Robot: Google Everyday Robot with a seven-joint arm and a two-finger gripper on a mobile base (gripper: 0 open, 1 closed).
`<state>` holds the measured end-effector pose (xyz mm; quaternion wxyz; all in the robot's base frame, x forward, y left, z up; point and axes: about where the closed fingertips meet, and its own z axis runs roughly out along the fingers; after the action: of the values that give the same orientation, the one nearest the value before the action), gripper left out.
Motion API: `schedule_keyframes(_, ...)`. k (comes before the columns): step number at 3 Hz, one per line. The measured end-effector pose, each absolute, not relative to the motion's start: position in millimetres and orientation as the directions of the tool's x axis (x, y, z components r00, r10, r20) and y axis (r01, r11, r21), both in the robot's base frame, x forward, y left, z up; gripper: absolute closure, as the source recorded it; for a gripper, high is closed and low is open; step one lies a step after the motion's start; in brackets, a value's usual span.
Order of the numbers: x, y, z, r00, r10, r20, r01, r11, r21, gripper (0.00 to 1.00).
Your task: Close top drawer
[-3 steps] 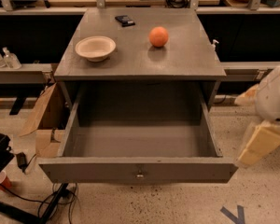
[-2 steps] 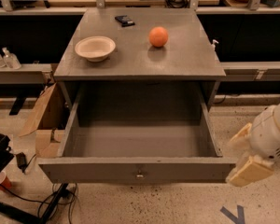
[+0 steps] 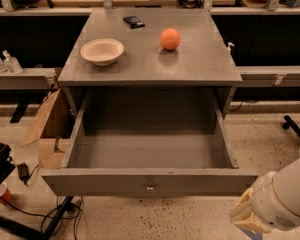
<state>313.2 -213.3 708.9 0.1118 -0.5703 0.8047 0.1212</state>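
The top drawer (image 3: 149, 180) is a deep matte grey box pulled far out of the grey cabinet, and its inside shows nothing in it. A small metal knob (image 3: 150, 187) sits at the middle of its front panel. My gripper (image 3: 247, 213) is at the bottom right of the camera view, on the end of a white arm (image 3: 285, 194). It hangs below and to the right of the drawer front's right corner, apart from it. Its beige fingers and white body show, partly cut off by the frame edge.
On the cabinet top (image 3: 205, 59) are a cream bowl (image 3: 102, 50), an orange ball (image 3: 170, 38) and a small black object (image 3: 134, 21). A cardboard box (image 3: 49, 129) stands left of the cabinet, with cables (image 3: 65, 214) on the floor. A black caster leg (image 3: 293, 126) is at right.
My arm and gripper have moved down and a little left in the view, from beside the drawer's right side to below its front right corner. The drawer has not moved.
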Motion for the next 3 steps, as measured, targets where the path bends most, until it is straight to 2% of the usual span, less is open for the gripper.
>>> schedule_keyframes(1,312.4,-213.3,707.5,-0.325,-0.891,-0.317,-0.945,0.321,0.067,1.0)
schedule_keyframes(3,294.7,-165.4,645.1,-0.231,-0.894,-0.383,-0.973,0.215,0.085,1.0)
